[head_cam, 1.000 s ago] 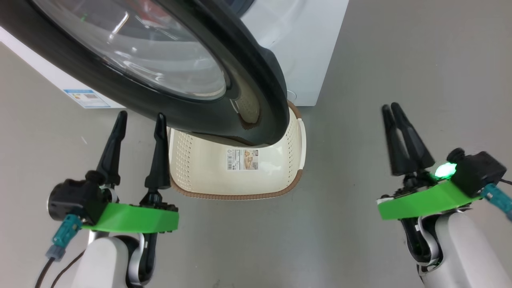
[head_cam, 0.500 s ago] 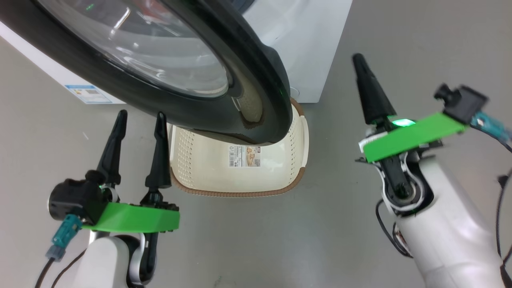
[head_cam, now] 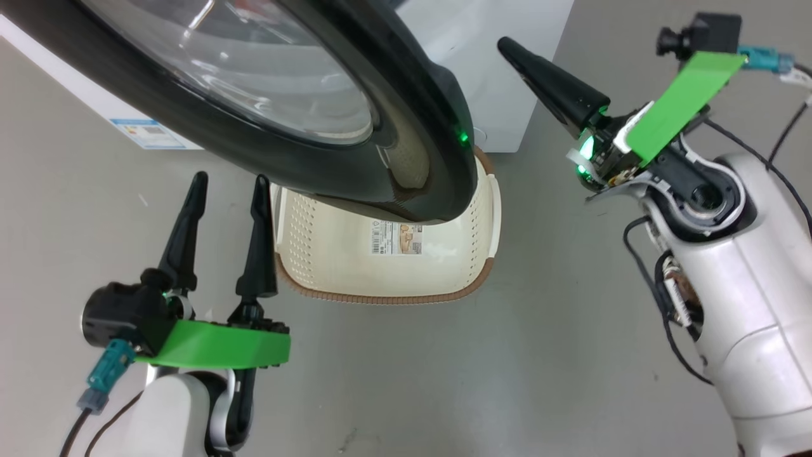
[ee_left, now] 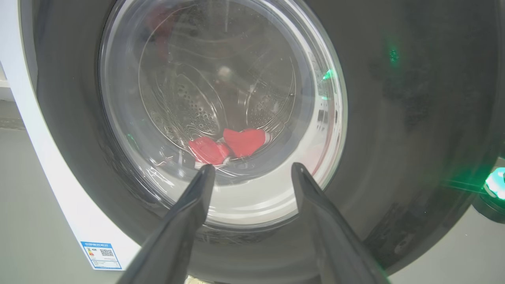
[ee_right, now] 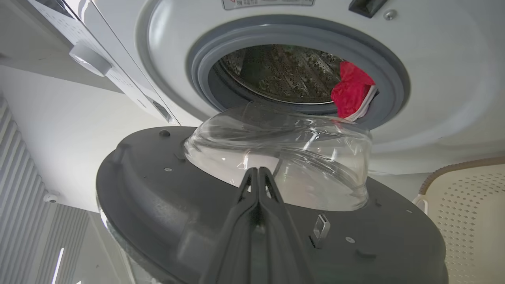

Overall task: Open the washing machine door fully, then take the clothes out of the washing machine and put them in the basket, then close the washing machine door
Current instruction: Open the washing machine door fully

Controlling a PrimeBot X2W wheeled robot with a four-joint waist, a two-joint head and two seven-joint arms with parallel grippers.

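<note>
Grey floor (head_cam: pixel 558 330) runs under everything, and low over it the left gripper (head_cam: pixel 229 179) hangs with its two fingers spread wide and nothing between them, tips up toward the outer face of the door (head_cam: pixel 419 95); in its wrist view it looks through the door's glass (ee_left: pixel 221 98) at the clothes (ee_left: pixel 240 142) lying red in the bottom of the drum (ee_left: pixel 189 106). Just beside this gripper's inner finger stands the basket (head_cam: pixel 380 298), on the floor against the front of the washer (head_cam: pixel 488 63), with only a sticker (head_cam: pixel 398 237) on its bottom. The right gripper (head_cam: pixel 507 46) is raised on the other side, fingers pressed flat together and holding nothing, tips near the door's free edge but clear of it, aimed at the washer's front. From its wrist view the door stands partly open, its dark inner face and bulging bowl toward the camera; behind it the grey ring (ee_right: pixel 205 71) frames the mouth, and one red piece with white trim drapes over that ring's edge. The door overhangs the far end of the basket. A small label (head_cam: pixel 149 133) sits low on the washer, near the floor
</note>
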